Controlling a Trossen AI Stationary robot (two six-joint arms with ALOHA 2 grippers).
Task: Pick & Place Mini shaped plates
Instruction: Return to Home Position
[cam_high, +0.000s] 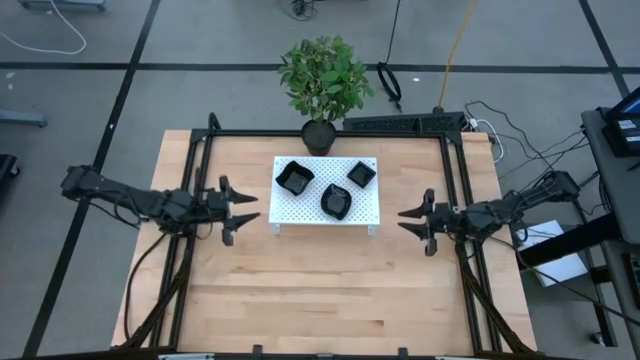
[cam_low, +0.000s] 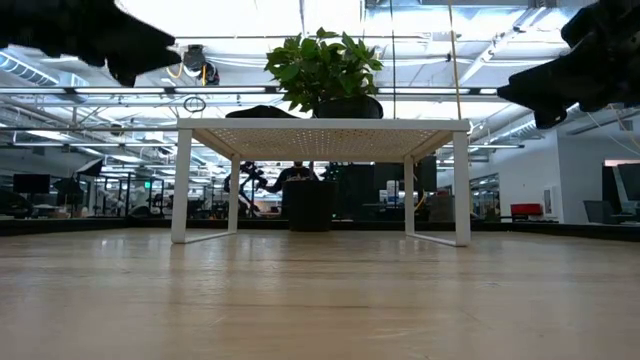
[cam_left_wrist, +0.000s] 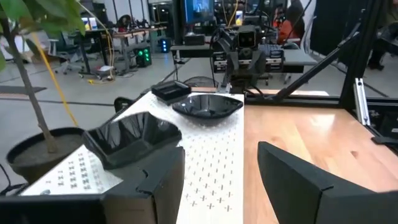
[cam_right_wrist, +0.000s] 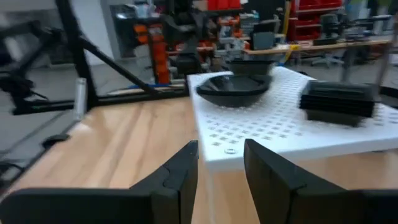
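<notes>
The mini shaped plates (cam_left_wrist: 208, 107) are glossy black shallow dishes. They are gathered in three stacks on the white perforated platform (cam_high: 300, 210), which stands at the far middle of the worktop (cam_high: 330, 290). The larger square stack (cam_high: 295, 178) sits on the platform's left and the small square stack (cam_high: 361, 174) at its far right. The leaf-shaped stack (cam_high: 336, 201) sits toward the near edge between them. The three stacks do not touch.

From above I see only their outlines. My left wrist view shows the larger square stack's steep, shiny walls close by, with the leaf-shaped stack's pointed rim beyond. My right wrist view shows the small square stack's layered edges, plate upon plate. The low view shows that the platform stands on four white legs with open space beneath. There the plates are only dark slivers over its top.

My left hand (cam_high: 252, 207) hovers just left of the platform with its fingers spread, empty. My right hand (cam_high: 404, 219) hovers to the platform's right with its fingers apart, also empty. Both point toward the platform.

The worktop is pale wood inside a black frame (cam_high: 210, 135). A potted plant (cam_high: 325, 78) stands at the far edge behind the platform, with a black power strip (cam_high: 405, 122) to its right. Around lies grey floor with cables, and beyond is a workshop of benches, screens and ceiling lights.
</notes>
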